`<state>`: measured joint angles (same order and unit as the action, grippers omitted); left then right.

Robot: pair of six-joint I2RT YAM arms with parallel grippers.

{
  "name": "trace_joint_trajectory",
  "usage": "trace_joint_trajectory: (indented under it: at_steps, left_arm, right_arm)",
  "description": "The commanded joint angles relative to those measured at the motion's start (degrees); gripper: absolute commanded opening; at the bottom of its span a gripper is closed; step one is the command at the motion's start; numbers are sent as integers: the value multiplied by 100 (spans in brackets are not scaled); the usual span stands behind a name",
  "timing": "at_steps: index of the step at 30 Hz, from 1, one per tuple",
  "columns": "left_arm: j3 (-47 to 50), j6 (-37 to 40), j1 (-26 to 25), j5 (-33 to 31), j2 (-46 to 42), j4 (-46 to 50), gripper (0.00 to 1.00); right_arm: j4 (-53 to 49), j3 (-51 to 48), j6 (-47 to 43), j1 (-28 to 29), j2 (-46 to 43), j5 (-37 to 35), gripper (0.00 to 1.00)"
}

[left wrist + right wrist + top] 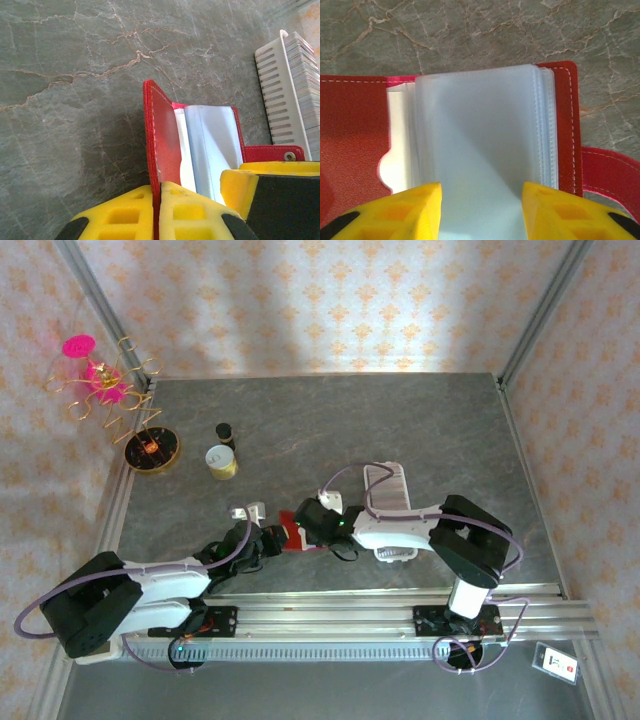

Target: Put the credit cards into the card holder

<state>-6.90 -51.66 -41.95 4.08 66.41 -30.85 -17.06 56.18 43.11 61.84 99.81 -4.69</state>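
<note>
My left gripper [159, 194] is clamped tight on the holder [163, 125], pinching the edge of one red cover so that flap stands upright off the table [75, 75]. The holder lies open near the front edge of the table, left of centre, just ahead of both arms, its strap with the snap stretched out flat on the side towards the rack. My right gripper [481, 200] sits over the clear sleeves [480, 130] with its fingers [420, 210] parted about halfway, one at each side of the sleeve stack. I cannot tell whether they touch the plastic or grip anything. The spare cards [306, 85] are stacked on edge in the white rack [272, 90], just beyond the holder.
</note>
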Motion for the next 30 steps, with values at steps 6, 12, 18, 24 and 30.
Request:
trace_joint_trajectory:
  at_steps: [6, 12, 18, 24, 30]
  left_arm:
    - [109, -93, 34, 93, 248, -191, 4]
    - [215, -165, 21, 124, 315, -375, 3]
    - [272, -210, 21, 137, 387, -521, 3]
    - [342, -255, 16, 129, 410, -642, 3]
    - [421, -282, 19, 111, 403, -728, 3]
  right_arm:
    - [478, -90, 158, 7, -36, 421, 50]
    - [846, -72, 225, 12, -82, 688, 50]
    - [1441, -293, 401, 12, -266, 981, 50]
    - [1823, -375, 575, 12, -276, 1231, 49]
    - [2152, -514, 717, 11, -471, 1293, 49]
